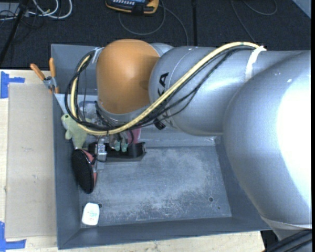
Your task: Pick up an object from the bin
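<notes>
**Crowded corner invites a wrong grab**

A small dark piece [135, 150] lies right beside the claw [114, 145]. A black oval thing [84, 171] sits just lower-left of it and a pale soft thing [70, 127] upper-left. Whether the claw is released or clenched I cannot tell. Closing here could snag a neighbour or scrape the bin wall [60, 156].

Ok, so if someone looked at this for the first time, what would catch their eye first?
The big silver arm with its rounded orange cover comes in from the right and hangs over the left side of the grey bin. By the left wall lies a black oval thing, with a pale yellow-green soft thing above it. A small white packet sits alone near the bottom-left corner.
</notes>
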Available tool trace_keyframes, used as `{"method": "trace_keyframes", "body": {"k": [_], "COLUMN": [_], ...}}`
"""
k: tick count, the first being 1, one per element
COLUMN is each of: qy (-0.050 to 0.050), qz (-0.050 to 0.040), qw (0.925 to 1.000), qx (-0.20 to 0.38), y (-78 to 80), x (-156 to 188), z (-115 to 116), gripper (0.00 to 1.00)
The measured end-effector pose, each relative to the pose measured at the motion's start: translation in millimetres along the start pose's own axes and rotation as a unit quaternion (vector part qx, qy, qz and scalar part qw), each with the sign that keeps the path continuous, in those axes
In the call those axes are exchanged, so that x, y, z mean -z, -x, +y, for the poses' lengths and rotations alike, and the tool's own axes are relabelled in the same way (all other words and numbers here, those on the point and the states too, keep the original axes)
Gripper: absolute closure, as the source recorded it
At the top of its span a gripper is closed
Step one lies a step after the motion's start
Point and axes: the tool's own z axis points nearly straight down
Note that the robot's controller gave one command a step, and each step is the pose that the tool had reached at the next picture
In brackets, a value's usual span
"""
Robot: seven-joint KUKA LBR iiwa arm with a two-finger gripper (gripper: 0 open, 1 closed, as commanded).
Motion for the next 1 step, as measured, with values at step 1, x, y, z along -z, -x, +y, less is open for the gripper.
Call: {"method": "trace_keyframes", "body": {"k": [1], "qy": [0.001], "qz": [-0.0031], "qw": [1.0], "qx": [-0.002], "y": [1.4], "x": [5.1], "z": [-1.6], "gripper": [0.0]}}
